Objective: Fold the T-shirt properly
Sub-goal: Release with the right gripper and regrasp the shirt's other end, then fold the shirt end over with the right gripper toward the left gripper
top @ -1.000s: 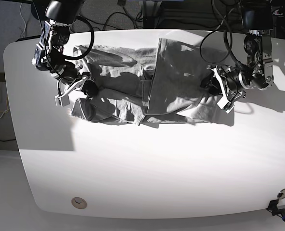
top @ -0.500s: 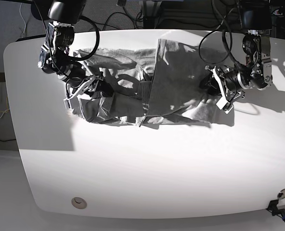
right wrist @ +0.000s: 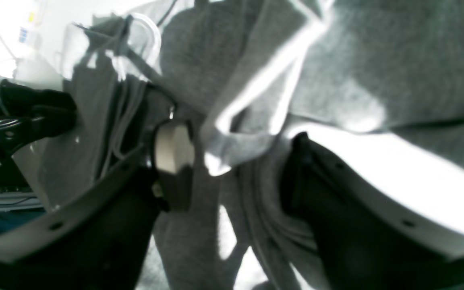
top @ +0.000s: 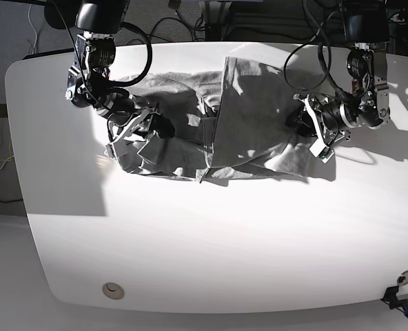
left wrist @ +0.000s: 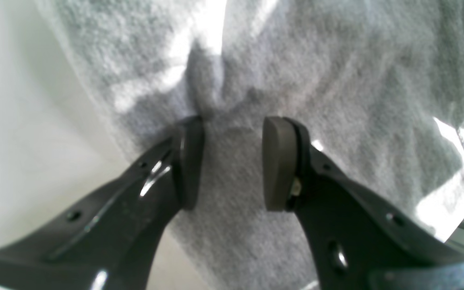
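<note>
The heather-grey T-shirt (top: 252,117) lies wrinkled across the far half of the white table (top: 211,241), with one panel folded over its middle. No lettering shows. My right gripper (top: 152,124) is at the shirt's left part. In the right wrist view its jaws (right wrist: 242,161) stand apart around a thick bunched fold of the shirt (right wrist: 377,60). My left gripper (top: 307,127) is at the shirt's right edge. In the left wrist view (left wrist: 232,157) grey cloth (left wrist: 336,80) fills the gap between its pads and puckers at the tips.
A round metal disc (top: 112,290) sits in the table near the front left edge. A black clamp (top: 397,296) is at the front right corner. Cables hang behind the table's far edge. Bare tabletop (left wrist: 22,121) shows left of the cloth.
My right gripper has moved rightward, dragging the shirt's left part over itself toward the middle. My left gripper stayed in place, and the cloth near it crumpled.
</note>
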### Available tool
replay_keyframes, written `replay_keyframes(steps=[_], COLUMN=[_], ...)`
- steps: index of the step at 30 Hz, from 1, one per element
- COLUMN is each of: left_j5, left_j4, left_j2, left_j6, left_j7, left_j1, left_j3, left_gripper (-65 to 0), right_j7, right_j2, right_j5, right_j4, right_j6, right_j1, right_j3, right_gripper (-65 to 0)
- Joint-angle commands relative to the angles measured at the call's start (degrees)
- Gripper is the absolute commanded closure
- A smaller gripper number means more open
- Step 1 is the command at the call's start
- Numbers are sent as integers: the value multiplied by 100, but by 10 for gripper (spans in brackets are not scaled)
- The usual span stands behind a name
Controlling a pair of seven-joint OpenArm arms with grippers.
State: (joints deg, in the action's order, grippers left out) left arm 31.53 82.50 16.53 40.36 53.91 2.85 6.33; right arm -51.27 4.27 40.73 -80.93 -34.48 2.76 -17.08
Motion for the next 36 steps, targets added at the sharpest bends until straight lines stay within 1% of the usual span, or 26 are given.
replay_keyframes(steps=[1,3,4,6,8,11,14,17,18,19,22,25,27,28,32,36], left_j5=[-186,-186,-195,-203,-203,-212,-212,-212,-212,-221,-212,-195,-186,-186,-186,-221], left_j4=[9,9,9,9,9,9,9,9,9,9,9,9,9,9,9,9], left_j2=[21,21,21,21,21,21,12,-5,-93,-155,-181,-190,-207,-278,-392,-559], left_j6=[-36,-36,-36,-36,-36,-36,-36,-36,-36,-36,-36,-36,-36,-36,-36,-36], left_j7=[213,213,213,213,222,231,231,231,231,231,231,231,231,231,231,231], left_j1=[9,9,9,9,9,18,97,115,124,124,115,115,106,106,97,80], left_j3=[-22,-22,-22,-22,-22,-31,-31,-31,-66,-101,-242,-453,-558,-567,-558,-558], left_gripper=[-222,-222,-222,-222,-222,-222,-222,-222,-222,-222,-222,-222,-222,-222,-222,-222], right_j7=[-56,-56,-56,-56,-56,-56,-82,-91,-91,-91,-91,-91,-91,-91,-91,-91], right_j2=[25,43,113,184,201,236,228,228,228,219,219,219,105,43,-150,-309], right_j5=[10,2,2,2,-7,-447,-710,-666,-666,-702,-702,-710,-710,-710,-710,-710], right_j4=[-53,-53,-53,-88,-281,-1046,-1828,-2426,-2567,-2646,-2787,-2962,-3050,-3059,-3094,-3138], right_j6=[6,15,24,164,455,912,1184,1562,1650,1712,1844,2107,2230,2266,2283,2485], right_j1=[-70,-149,-184,-193,-175,-44,159,387,458,519,633,739,783,818,862,853], right_j3=[-2,-2,-2,25,25,33,174,385,508,596,948,1370,1528,1589,1783,2126], right_gripper=[-176,-5,0,0,0,0,0,0,0,0,0,0,0,0,0,0])
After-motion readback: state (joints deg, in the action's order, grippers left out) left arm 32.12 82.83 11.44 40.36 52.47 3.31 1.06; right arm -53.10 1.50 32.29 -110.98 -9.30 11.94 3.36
